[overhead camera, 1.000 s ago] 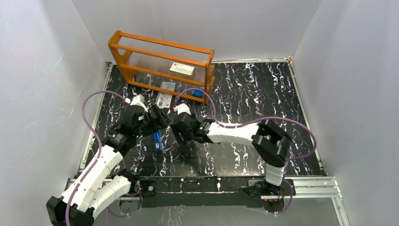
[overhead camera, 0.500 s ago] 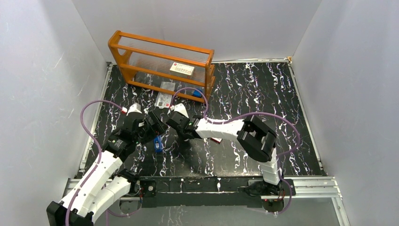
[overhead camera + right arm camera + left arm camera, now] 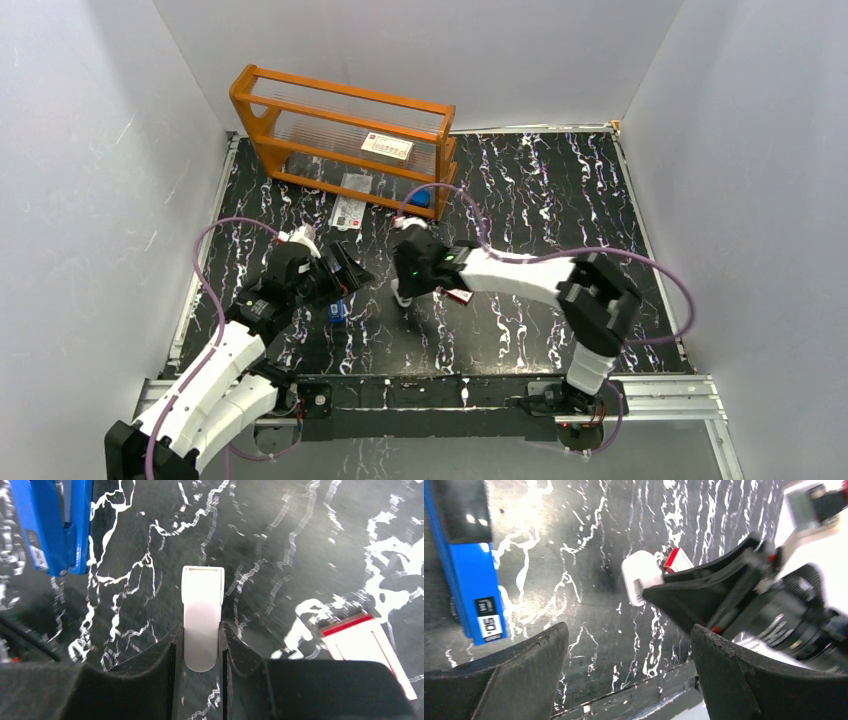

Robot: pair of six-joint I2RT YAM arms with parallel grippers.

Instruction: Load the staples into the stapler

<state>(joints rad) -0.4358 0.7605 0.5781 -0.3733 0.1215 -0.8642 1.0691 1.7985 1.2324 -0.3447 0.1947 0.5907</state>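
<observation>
While white walls [image 3: 130,150] enclose black marbled tabletop [image 3: 540,200], right gripper [image 3: 202,652] pinching staples tray [image 3: 202,600], left gripper [image 3: 629,630] spread, empty

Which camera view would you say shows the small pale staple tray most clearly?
The right wrist view: the small pale staple tray sits centred in the right gripper. The left wrist view shows one end; the top view only a white speck.

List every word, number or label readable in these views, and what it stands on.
"50": sticker on the blue stapler, left wrist view; the smaller print above it is blurred.
White card in the orange rack: print too small to read.
Packets in front of the rack: too small to read.
Red-and-white box: no legible text.
Staples tray: blank.
</observation>
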